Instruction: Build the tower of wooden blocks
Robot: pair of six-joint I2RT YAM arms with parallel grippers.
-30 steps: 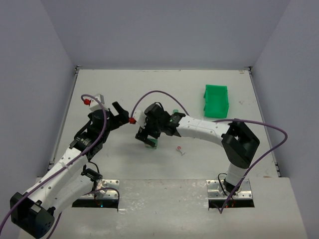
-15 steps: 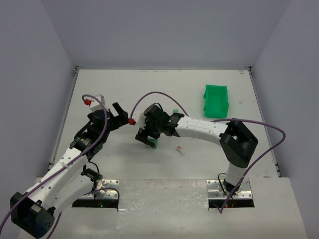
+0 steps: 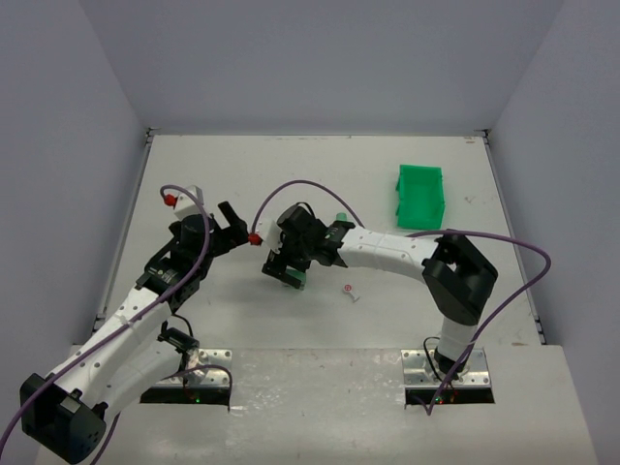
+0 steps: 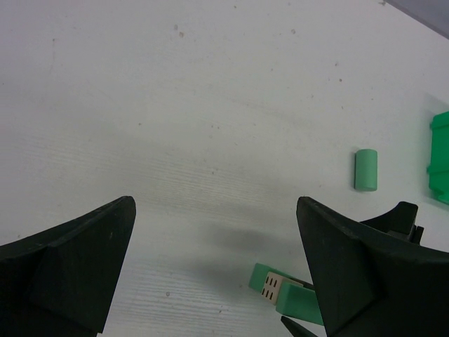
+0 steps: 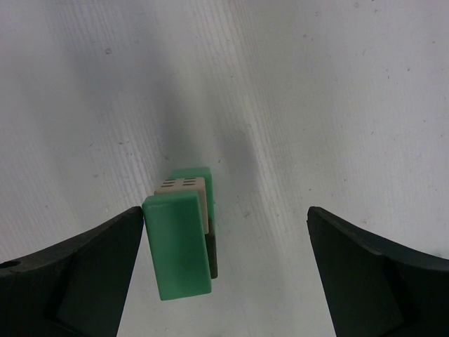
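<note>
Since the earlier frame the right elbow has drawn slightly leftward, its gripper hardly moving, while the left arm is almost unchanged. At left, the left gripper (image 3: 229, 231) hovers over the table (image 3: 320, 165) with its jaws spread wide and nothing between them. At centre, the stack (image 5: 179, 242), made of a green block, a tan block with dark dots and another green block set face to face, stands on the table between the two arms. The right gripper (image 5: 224, 217) hangs directly above it, jaws fully apart. The stack lies just beside one finger, and whether they touch cannot be told. Behind the right wrist a green cylinder (image 4: 365, 169) lies on its side, apart from the stack. A small red-and-white scrap (image 3: 351, 292) lies near the right forearm. At far right sits the green bin (image 3: 419, 197).
</note>
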